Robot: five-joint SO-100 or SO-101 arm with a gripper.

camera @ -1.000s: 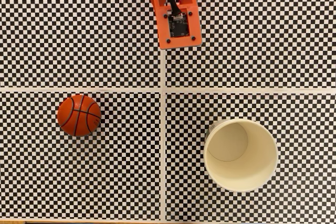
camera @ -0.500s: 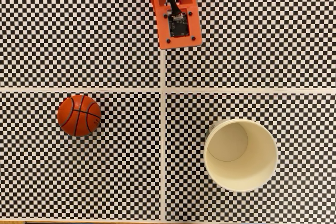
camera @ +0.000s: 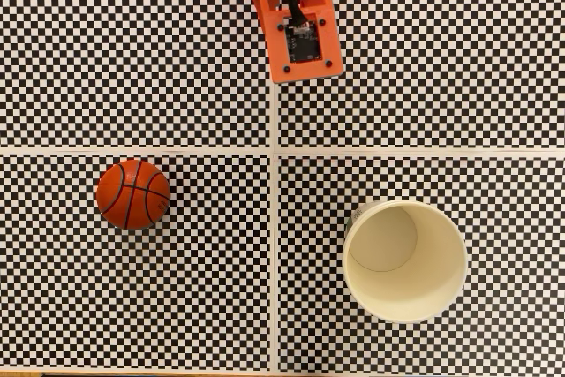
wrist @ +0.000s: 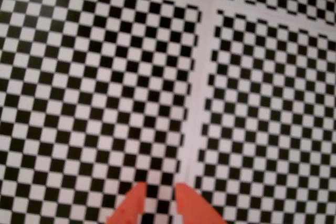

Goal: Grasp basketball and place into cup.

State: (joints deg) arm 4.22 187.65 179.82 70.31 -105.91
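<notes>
In the fixed view the basketball [camera: 132, 194], small and orange with black seams, rests on the checkered surface at the left. The cream-white cup [camera: 405, 260] stands upright at the lower right, mouth up and nothing inside. Top centre is my arm's orange wrist housing [camera: 296, 19], well apart from both; its fingers are hidden beneath it. At the bottom edge of the wrist view, my gripper [wrist: 157, 187] shows two orange fingertips [wrist: 134, 198] with a narrow gap. Only the checkered surface is visible between them.
A black-and-white checkered mat [camera: 177, 59] covers the table, split into four panels by pale seams [camera: 274, 218]. A broad stretch of mat separates the ball from the cup.
The orange wrist housing has shifted very slightly to the right in the fixed view. Ball and cup have not moved.
</notes>
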